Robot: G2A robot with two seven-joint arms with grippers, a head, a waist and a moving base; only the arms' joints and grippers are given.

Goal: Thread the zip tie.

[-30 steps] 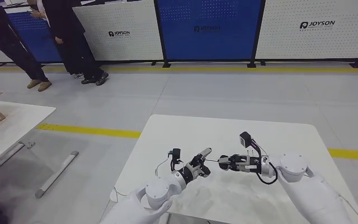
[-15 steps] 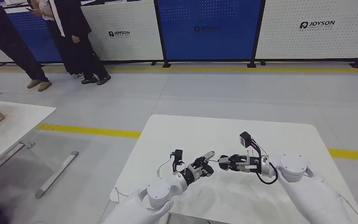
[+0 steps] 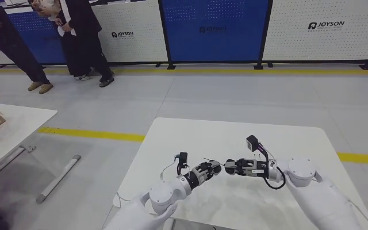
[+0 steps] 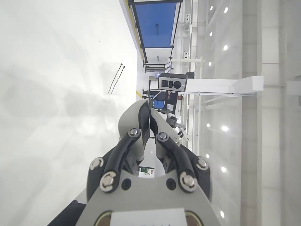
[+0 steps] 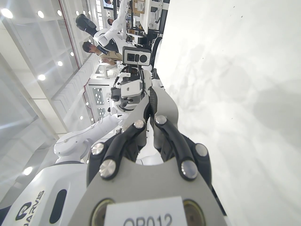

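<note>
From above, we see the left pincer [image 3: 214, 167] and right pincer [image 3: 229, 167] tip to tip over the bench [image 3: 241, 132]. Up close, both squeeze shut on the zip tie [image 4: 148, 99], and two spare ties [image 4: 116, 78] lie on the bench.

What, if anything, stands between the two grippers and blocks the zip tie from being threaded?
Nothing visible does. The left gripper and right gripper face each other tip to tip above the table, with just the zip tie between them. Two spare zip ties lie on the table, clear of the gap.
</note>
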